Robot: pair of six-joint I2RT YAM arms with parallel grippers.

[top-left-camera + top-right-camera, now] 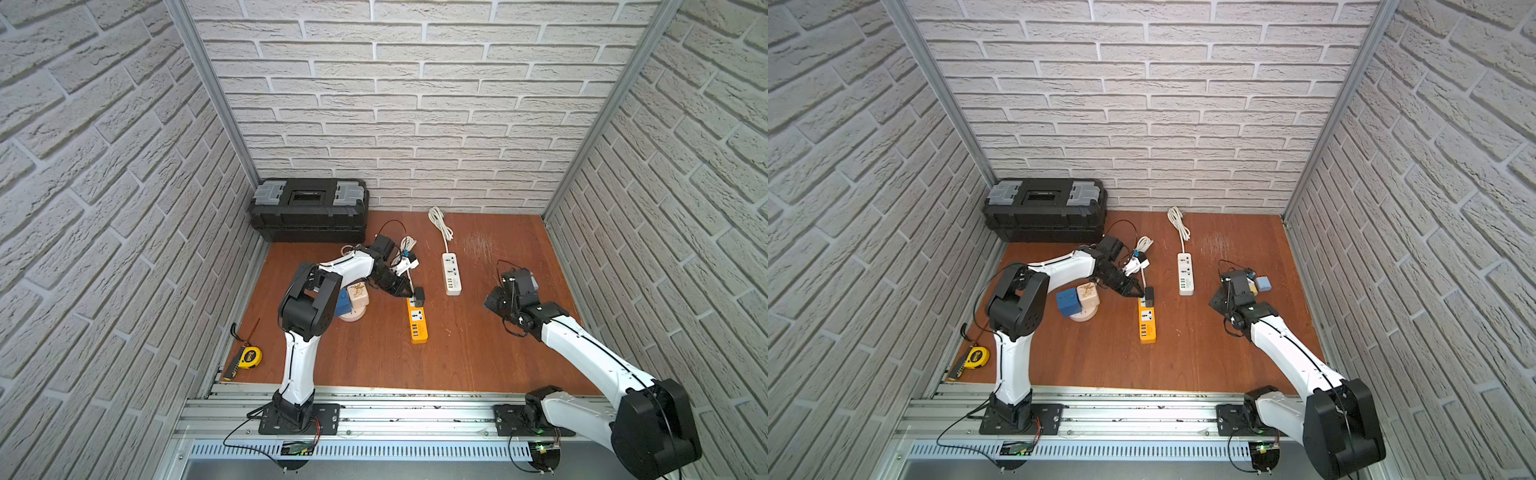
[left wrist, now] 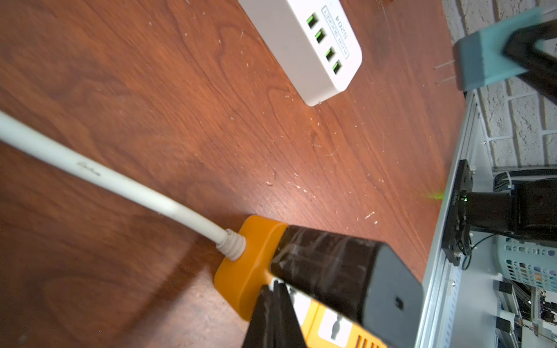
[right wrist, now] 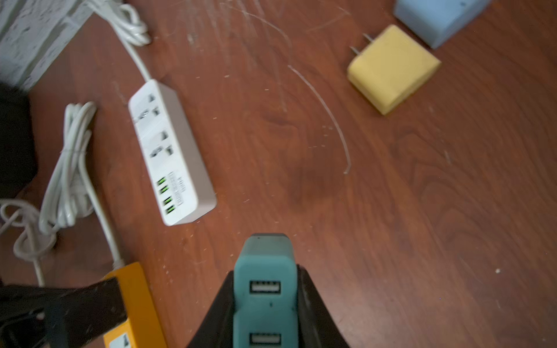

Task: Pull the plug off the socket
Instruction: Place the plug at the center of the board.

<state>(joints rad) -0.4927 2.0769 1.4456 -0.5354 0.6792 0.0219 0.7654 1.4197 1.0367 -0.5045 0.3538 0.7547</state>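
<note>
At 9 o'clock, left pincer (image 2: 272, 293) shut tight on nothing, tips down on the orange strip (image 1: 417, 324) just beside the black plug (image 2: 346, 277), seated at that strip's 12 o'clock end. Toward 1 o'clock, white strip (image 1: 451, 274), sockets bare. At 3 o'clock, right pincer (image 3: 265, 274) partly closed and clamped on the teal plug (image 3: 265, 304), clear of every strip, prongs bare. Judged done for teal bar setting it down, with black not yet pulled. Just past, yellow plug (image 3: 391, 69) and blue plug (image 3: 437, 18) loose on the bench (image 1: 478, 353). Open bench at 5 o'clock, with the right wall (image 1: 665, 208) close at 3.
</note>
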